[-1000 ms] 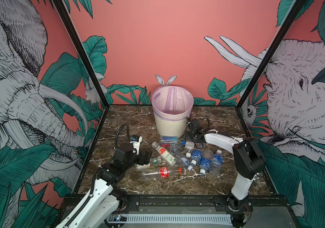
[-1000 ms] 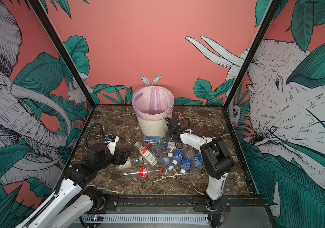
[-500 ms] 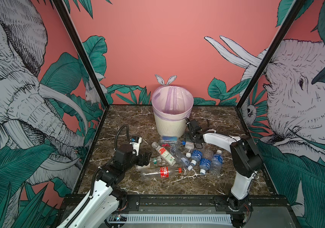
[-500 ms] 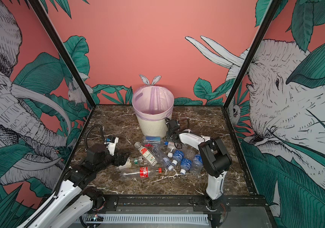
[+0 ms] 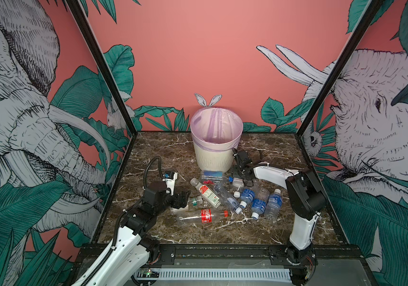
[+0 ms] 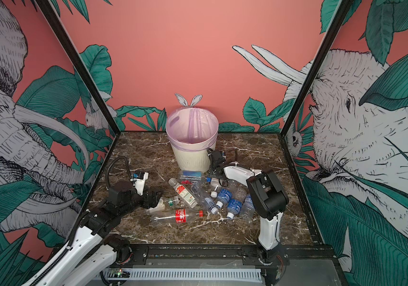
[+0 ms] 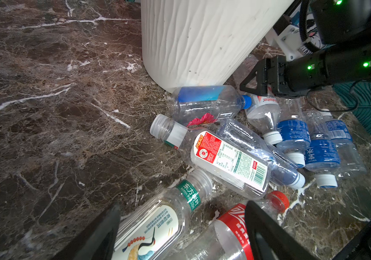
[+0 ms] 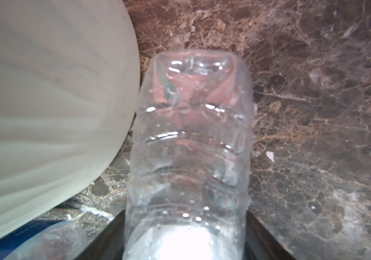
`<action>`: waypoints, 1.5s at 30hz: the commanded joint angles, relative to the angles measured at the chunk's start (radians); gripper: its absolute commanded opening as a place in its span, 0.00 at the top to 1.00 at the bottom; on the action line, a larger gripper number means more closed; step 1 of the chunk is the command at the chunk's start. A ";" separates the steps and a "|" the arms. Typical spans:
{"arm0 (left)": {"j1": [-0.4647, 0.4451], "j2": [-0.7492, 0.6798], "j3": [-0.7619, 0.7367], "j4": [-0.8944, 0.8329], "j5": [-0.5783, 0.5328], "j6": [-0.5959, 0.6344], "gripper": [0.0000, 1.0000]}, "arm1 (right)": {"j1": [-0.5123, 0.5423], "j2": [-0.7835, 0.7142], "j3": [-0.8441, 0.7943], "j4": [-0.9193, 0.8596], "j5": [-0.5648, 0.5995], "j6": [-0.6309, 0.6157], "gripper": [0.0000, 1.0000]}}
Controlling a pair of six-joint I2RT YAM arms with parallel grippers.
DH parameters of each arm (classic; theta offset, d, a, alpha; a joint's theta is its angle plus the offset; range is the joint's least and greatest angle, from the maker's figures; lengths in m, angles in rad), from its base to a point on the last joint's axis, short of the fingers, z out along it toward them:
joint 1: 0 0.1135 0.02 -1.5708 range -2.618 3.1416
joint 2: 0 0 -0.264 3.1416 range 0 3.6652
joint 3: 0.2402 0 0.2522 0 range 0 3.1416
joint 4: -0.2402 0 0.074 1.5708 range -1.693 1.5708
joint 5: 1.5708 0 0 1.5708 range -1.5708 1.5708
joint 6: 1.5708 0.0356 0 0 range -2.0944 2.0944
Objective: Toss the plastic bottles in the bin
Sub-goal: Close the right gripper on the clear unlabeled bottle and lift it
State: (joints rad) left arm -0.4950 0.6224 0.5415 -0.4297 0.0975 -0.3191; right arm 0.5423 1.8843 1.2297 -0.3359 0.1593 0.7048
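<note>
The bin (image 5: 216,158) (image 6: 193,158) stands at the middle back, its lilac bag folded over the rim. Several plastic bottles lie in a heap in front of it. My right gripper (image 5: 238,173) (image 8: 184,225) is down beside the bin's foot, closing on a clear ribbed bottle (image 8: 191,135) (image 5: 238,183), with a finger at each side. My left gripper (image 5: 184,198) (image 7: 182,206) is open and held above a green-labelled bottle (image 7: 157,225). One of its fingers lies over a red-labelled cola bottle (image 7: 231,227) (image 5: 205,215).
A blue-labelled bottle (image 7: 204,101) lies against the bin wall (image 7: 202,40). A red-and-white labelled bottle (image 5: 208,194) and several small blue-labelled ones (image 5: 258,205) fill the middle. Bare marble (image 5: 163,153) shows left of the bin. Black frame posts stand at the back corners.
The right gripper's jaws have closed in on the clear bottle, and that arm's elbow has shifted slightly. The left arm has not moved.
</note>
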 commanded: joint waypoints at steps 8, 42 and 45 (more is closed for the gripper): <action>-0.004 -0.003 -0.012 -0.014 -0.005 -0.011 0.13 | -0.011 -0.033 -0.006 0.016 0.032 0.017 0.47; -0.003 0.099 -0.025 0.083 0.056 -0.034 0.14 | 0.019 -0.651 -0.310 0.052 0.018 -0.262 0.50; -0.005 0.110 -0.019 0.091 0.069 -0.037 0.14 | 0.025 -0.748 -0.368 0.063 -0.017 -0.307 0.50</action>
State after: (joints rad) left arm -0.4950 0.7277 0.5228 -0.3641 0.1471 -0.3447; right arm 0.5587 1.2026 0.8944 -0.3023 0.1654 0.4625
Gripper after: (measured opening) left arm 0.861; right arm 0.498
